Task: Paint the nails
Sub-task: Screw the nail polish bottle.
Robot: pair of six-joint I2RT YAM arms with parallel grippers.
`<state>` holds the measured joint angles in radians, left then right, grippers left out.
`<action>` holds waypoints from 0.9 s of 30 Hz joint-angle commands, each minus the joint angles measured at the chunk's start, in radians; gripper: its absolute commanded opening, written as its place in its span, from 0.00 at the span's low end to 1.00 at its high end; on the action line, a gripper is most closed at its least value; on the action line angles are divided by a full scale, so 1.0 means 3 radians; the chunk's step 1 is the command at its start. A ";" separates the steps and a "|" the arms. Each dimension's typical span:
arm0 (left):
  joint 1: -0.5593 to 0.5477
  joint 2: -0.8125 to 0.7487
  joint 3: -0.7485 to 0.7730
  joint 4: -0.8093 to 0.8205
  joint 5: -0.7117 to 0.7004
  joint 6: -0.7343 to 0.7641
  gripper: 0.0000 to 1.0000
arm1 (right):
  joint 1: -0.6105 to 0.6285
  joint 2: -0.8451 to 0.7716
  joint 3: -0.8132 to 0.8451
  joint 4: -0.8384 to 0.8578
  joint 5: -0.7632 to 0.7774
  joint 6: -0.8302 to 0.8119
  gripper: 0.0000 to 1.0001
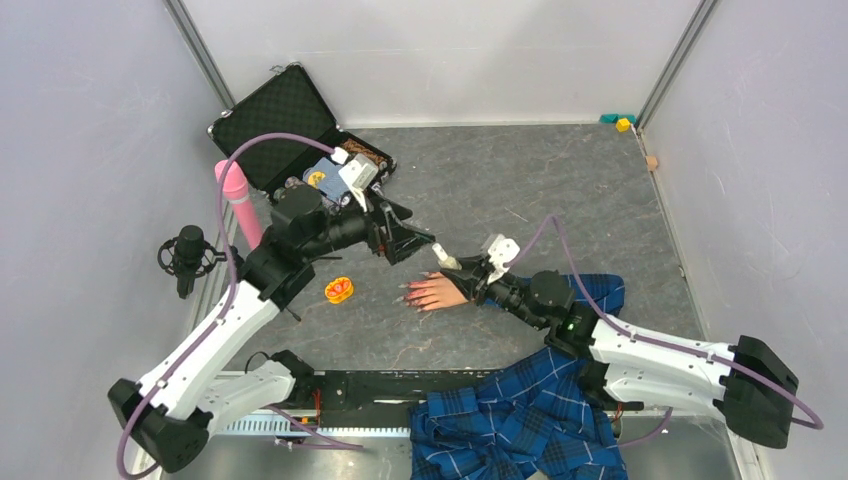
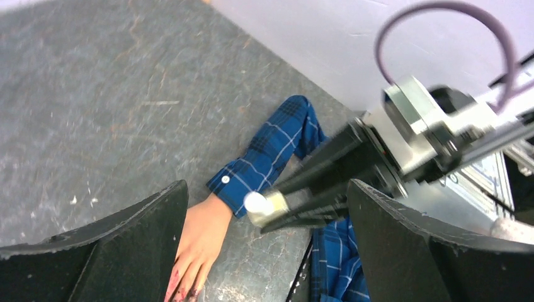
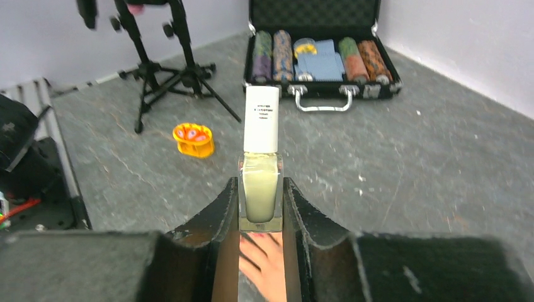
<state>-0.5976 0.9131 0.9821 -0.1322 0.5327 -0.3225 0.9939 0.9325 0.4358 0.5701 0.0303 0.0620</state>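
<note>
The right gripper is clenched on a bottle. Its two fingers press the clear glass sides, which show pale yellowish liquid. The white cap is on. In the top view the cap end points toward 10 o'clock.

The left gripper is released, with its jaws spread wide. It sits at 10 o'clock of the bottle, close to the cap end, with nothing between the fingers. In the left wrist view the cap shows in the gap between the two black fingers, but beyond them.

The mannequin hand lies flat on the grey table, right below the held bottle. Its fingers point to 9 o'clock. The nails are at the finger ends, greyish, with red smeared around them in the left wrist view. They are long enough to tell apart. The blue plaid sleeve runs off from the wrist toward 4 o'clock, under the right arm, to a heap of the same cloth at the near edge.

An orange ring-shaped item lies at 9 o'clock of the hand, well apart. An open black case sits at 11 o'clock on the table, with rolls and cards inside. A pink cylinder and a microphone on a tripod stand at the left edge.
</note>
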 commanded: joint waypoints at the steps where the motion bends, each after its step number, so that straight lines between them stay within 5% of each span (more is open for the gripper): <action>1: 0.0081 0.0277 0.0039 -0.0026 -0.0249 -0.0447 1.00 | 0.0273 0.0028 -0.0103 0.0185 0.0948 -0.0176 0.00; 12: 0.0105 0.0780 0.0050 -0.0015 0.0191 -0.0779 0.83 | 0.0584 0.0342 0.0123 0.0087 0.1667 -0.0432 0.00; 27: 0.0105 0.1096 0.0091 -0.0116 0.0345 -0.0863 0.63 | 0.0777 0.0547 0.0301 0.0114 0.1836 -0.0563 0.00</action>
<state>-0.5686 1.2339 0.9821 -0.1734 0.5877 -0.5396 1.2179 1.0901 0.4755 0.5522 0.5522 -0.0891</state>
